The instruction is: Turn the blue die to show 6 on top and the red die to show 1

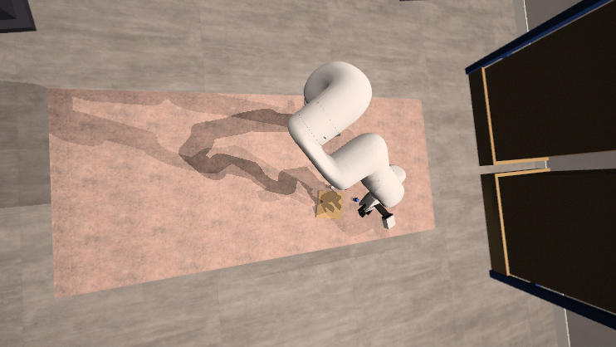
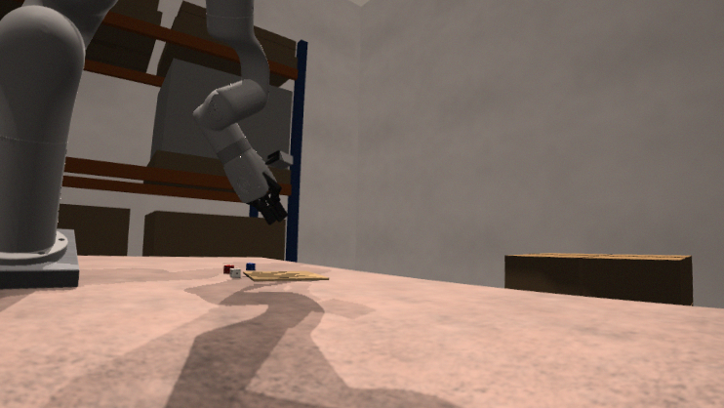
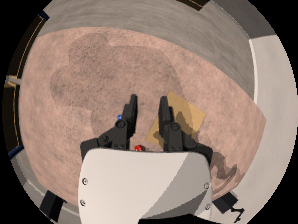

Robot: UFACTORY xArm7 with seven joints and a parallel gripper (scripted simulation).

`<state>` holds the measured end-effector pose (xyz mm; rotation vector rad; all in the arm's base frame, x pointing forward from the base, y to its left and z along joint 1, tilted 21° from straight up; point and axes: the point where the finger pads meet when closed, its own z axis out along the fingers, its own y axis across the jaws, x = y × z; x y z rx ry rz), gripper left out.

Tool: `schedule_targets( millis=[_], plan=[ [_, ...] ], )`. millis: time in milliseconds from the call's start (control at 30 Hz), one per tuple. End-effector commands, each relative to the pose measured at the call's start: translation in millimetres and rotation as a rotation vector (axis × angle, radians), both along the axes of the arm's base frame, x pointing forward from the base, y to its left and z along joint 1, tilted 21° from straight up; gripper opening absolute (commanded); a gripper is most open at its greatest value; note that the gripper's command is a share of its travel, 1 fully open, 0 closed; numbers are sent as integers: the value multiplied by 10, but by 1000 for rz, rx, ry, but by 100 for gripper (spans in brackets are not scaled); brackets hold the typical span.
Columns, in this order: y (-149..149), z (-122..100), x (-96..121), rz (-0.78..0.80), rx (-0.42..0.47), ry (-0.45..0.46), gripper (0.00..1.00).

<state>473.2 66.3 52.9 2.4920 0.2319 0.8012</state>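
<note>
The tan mat point(image 1: 330, 205) point(image 2: 286, 275) point(image 3: 182, 112) lies flat on the pinkish table top. The blue die point(image 1: 355, 198) point(image 2: 250, 266) point(image 3: 120, 117) sits on the table just off the mat's edge. The red die point(image 2: 228, 268) point(image 3: 139, 147) and the white die point(image 2: 235, 272) stand close together beside it, also off the mat. No die lies on another. My gripper point(image 1: 362, 212) point(image 2: 275, 215) point(image 3: 148, 103) hangs well above the dice, tilted, its fingers partly apart with nothing between them. The top faces are too small to read.
The robot base point(image 2: 35, 264) stands at the left of the table. A blue-posted shelf rack point(image 2: 296, 151) point(image 1: 547, 154) with boxes stands behind the table. A low brown box point(image 2: 597, 275) sits at the far right.
</note>
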Motion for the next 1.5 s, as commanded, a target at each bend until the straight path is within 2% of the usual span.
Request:
schedule_targets(
  millis=[0,67,167,233,267,500,533,600,700,833,1000,1033,1467],
  plan=[
    [-18,28,78,-87,-51,132,31],
    [-12,23,76,-106,-51,180,31],
    [-12,23,76,-106,-51,182,31],
    [26,6,53,-135,-39,282,31],
    [27,6,53,-135,-39,284,31],
    [178,-29,-30,-153,16,469,31],
    [181,-30,-31,-153,18,472,31],
    [266,-39,-71,-149,50,542,31],
    [269,-40,-72,-149,51,544,31],
    [397,-45,-124,-135,100,631,31],
    [434,-45,-137,-130,114,653,31],
    [434,-45,-137,-130,114,653,100],
    [434,-46,-137,-127,113,654,100]
  ],
)
